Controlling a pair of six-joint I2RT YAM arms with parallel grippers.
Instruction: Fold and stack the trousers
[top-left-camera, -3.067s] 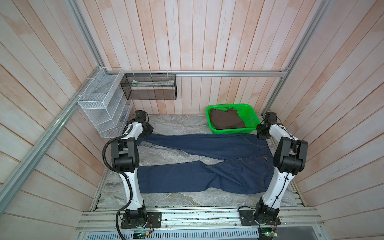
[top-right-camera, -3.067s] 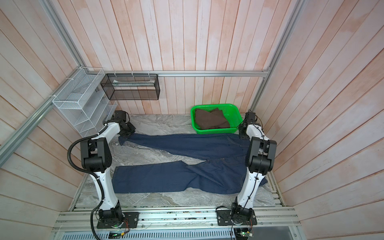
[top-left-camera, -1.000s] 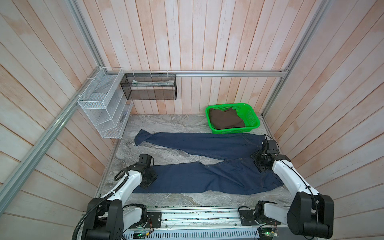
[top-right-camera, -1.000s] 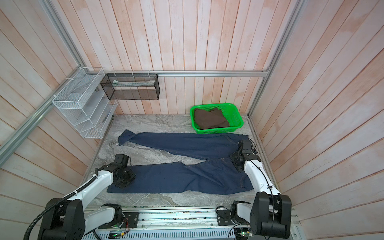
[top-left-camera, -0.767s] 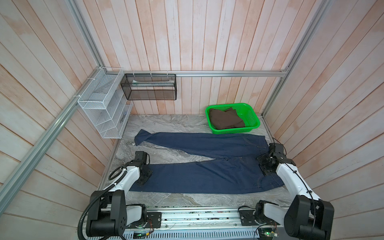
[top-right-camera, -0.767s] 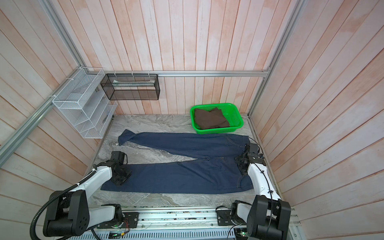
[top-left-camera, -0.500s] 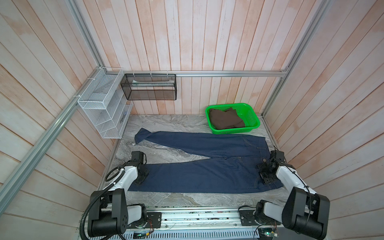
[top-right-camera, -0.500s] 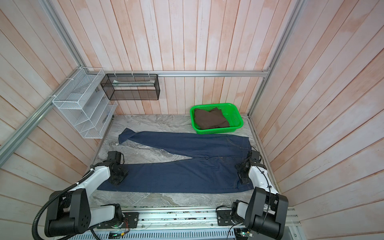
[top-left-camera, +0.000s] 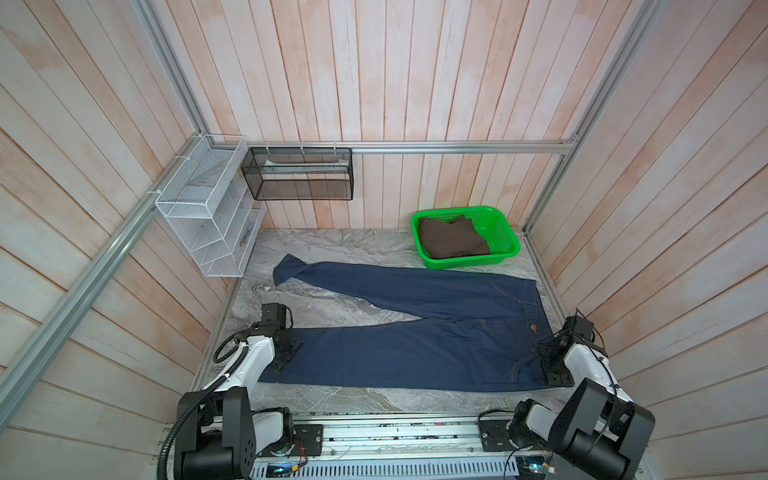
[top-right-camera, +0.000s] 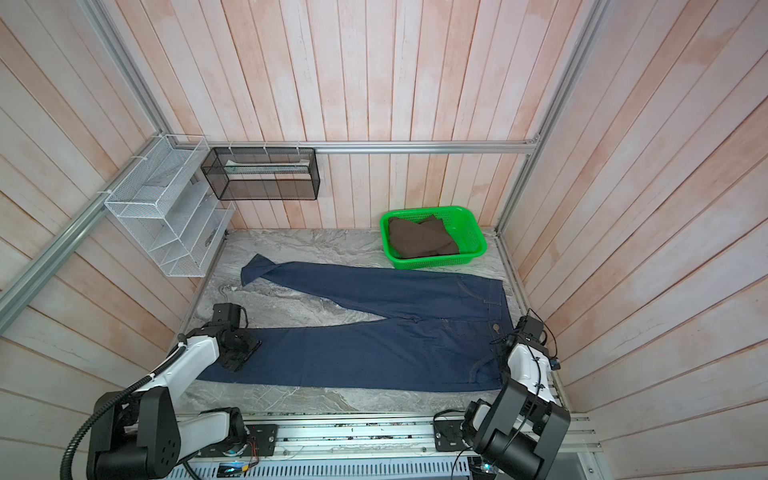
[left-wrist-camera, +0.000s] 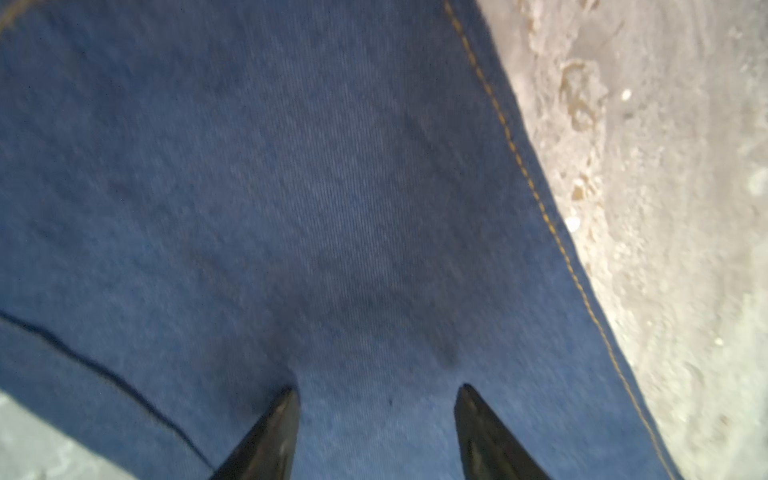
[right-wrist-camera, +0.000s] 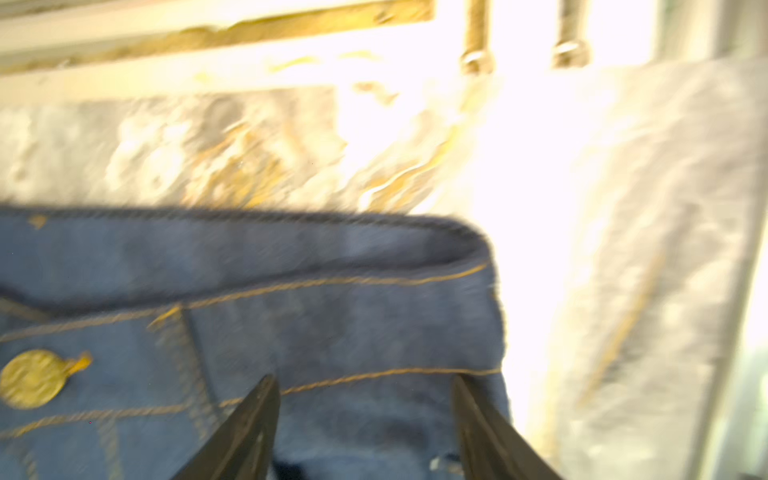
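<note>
We see the table (top-left-camera: 332, 309) with the trousers (top-left-camera: 415, 357) lying flat on it, waist to the right and legs in a V. Only the wrist views show the jaws. The left gripper (left-wrist-camera: 376, 392) stands apart over the near leg. The right gripper (right-wrist-camera: 363, 380) stands apart over the waistband, near a brass button (right-wrist-camera: 31, 378). Three seconds back both arms reached the far leg, and now they are at the near one.
</note>
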